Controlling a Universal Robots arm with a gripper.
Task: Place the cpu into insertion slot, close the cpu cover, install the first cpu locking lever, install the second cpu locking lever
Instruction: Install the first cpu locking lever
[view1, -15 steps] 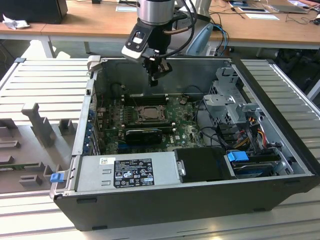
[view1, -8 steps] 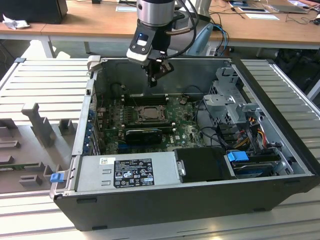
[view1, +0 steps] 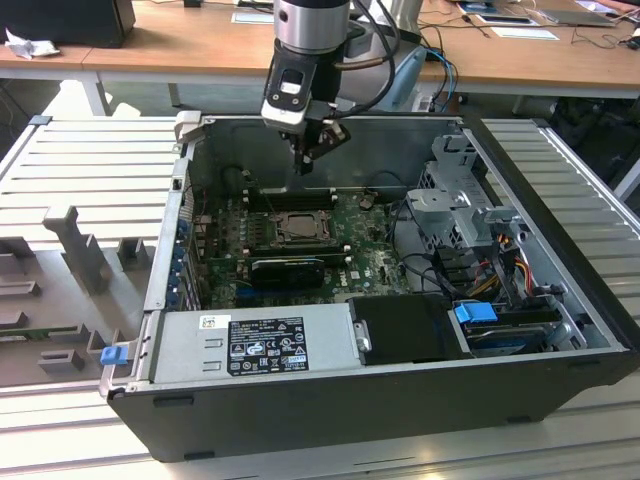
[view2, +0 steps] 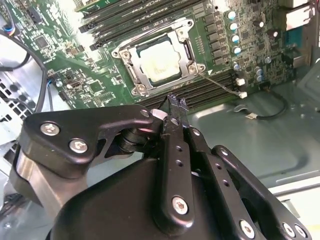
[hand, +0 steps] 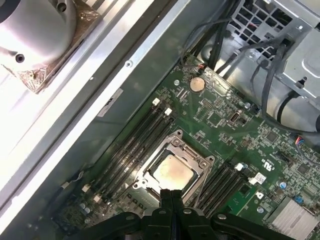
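From where I stand, the robot's black gripper hangs inside the open black desktop computer case, which lies on its side on the ribbed grey metal table. Its two slim fingers are pressed together tip to tip with nothing between them. They are poised above the socket and not touching it.

The cpu, a small flat square chip with a silvery top, already sits in its slot on the green motherboard. The thin silver-grey metal cpu cover appears to lie flat around it, with the chip showing through the square opening. I cannot tell whether the wire locking levers are hooked.

I'd judge the chip to be light, rigid and delicate on its underside, so it is best held by its edges. The cover looks like thin, springy sheet metal, best pressed on its frame and never on the chip.
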